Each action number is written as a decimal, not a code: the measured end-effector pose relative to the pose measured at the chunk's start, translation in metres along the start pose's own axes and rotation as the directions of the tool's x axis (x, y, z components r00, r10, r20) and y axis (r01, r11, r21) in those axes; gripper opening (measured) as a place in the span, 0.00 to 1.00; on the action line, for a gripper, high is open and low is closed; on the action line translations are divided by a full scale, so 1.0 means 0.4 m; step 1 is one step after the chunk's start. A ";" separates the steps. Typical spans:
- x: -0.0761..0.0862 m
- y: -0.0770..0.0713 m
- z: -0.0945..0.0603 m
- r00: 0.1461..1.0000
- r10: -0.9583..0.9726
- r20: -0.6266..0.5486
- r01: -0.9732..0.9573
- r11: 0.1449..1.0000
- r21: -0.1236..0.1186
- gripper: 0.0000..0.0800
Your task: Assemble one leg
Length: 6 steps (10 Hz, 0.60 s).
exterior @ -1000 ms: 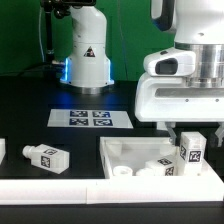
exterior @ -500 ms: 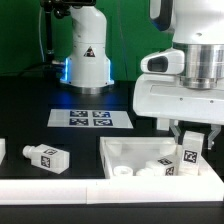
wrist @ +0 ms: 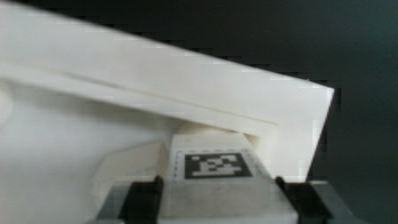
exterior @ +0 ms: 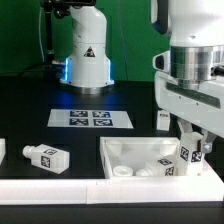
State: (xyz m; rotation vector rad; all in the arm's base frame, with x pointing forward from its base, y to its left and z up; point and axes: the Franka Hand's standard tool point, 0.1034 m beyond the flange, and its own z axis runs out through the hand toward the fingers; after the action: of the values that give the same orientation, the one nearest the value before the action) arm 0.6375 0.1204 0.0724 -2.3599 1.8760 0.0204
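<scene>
gripping the leg (exterior: pixel 187 153), the hand (exterior: pixel 189 160) is above the tray (exterior: pixel 112 150).

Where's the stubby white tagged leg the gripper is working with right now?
The stubby white tagged leg sits between the gripper's fingers at the exterior view's right, over the white tray-like panel's corner nearest that side.

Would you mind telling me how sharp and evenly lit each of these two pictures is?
Exterior view: fairly sharp; the dark table stays dim while the white tray is bright, and blue light glows at the robot base behind. Wrist view: soft and blurred up close; the tag on the leg between the pincer fingers is still readable, but the tray wall looks washed out.
</scene>
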 end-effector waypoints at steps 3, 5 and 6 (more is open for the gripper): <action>0.001 0.000 0.000 1.000 -0.026 0.003 0.026 1.000 0.001 0.47; 0.025 0.001 -0.004 0.929 -0.369 0.004 0.369 0.929 -0.002 0.72; 0.039 0.006 -0.008 0.821 -0.570 0.021 0.570 0.821 -0.018 0.79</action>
State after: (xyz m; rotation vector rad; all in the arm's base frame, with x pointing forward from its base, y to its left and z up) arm 0.6386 0.1043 0.0740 -2.8242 1.0872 0.0011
